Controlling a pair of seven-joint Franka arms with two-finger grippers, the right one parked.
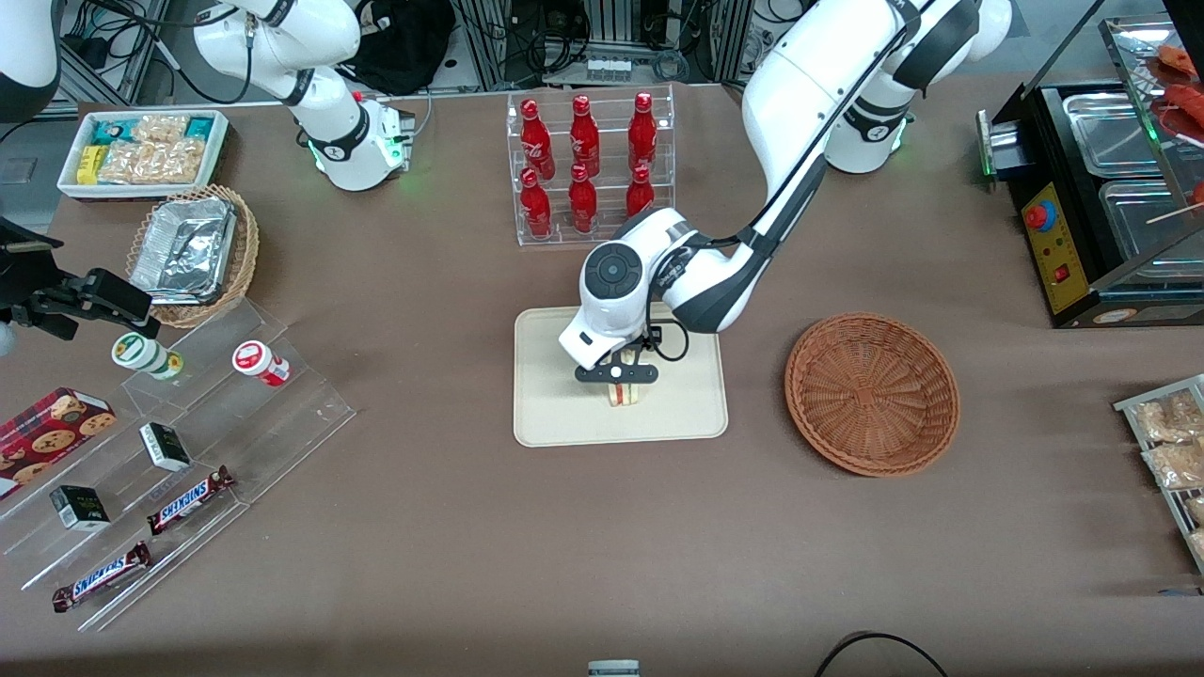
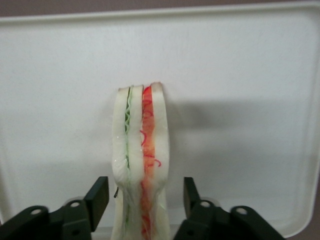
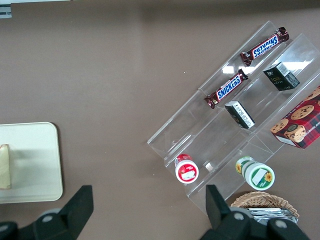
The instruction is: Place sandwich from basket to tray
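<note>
The sandwich [image 2: 141, 150] stands on edge on the tray [image 1: 555, 414], a wedge of three pale bread slices with a thin green layer between one pair and a red-orange layer between the other. Its filling edge faces the wrist camera, and the bread bulges slightly at mid-height. From the front it shows as a small pale block [image 1: 625, 394] near the middle of the tray, a little toward the tray's camera-side rim.

The gripper [image 1: 616, 374] hangs directly over the sandwich. Its fingers [image 2: 97, 197] are spread to either side of the bread; a narrow gap shows on each side, so they are parted and not pressing the slices.

The tray's cream surface around the sandwich is bare, with open room out to the low raised rim [image 2: 160, 12] on every visible side. The parked arm's wrist view catches one end of the tray [image 3: 35, 165] with the sandwich's edge [image 3: 4, 166] on it.

The basket [image 1: 872, 392] sits on the brown table [image 1: 470, 564] well apart from the tray, toward the working arm's end, with nothing in it. A clear rack of red bottles [image 1: 588, 165] stands farther from the front camera than the tray, with the arm's wrist between them.
</note>
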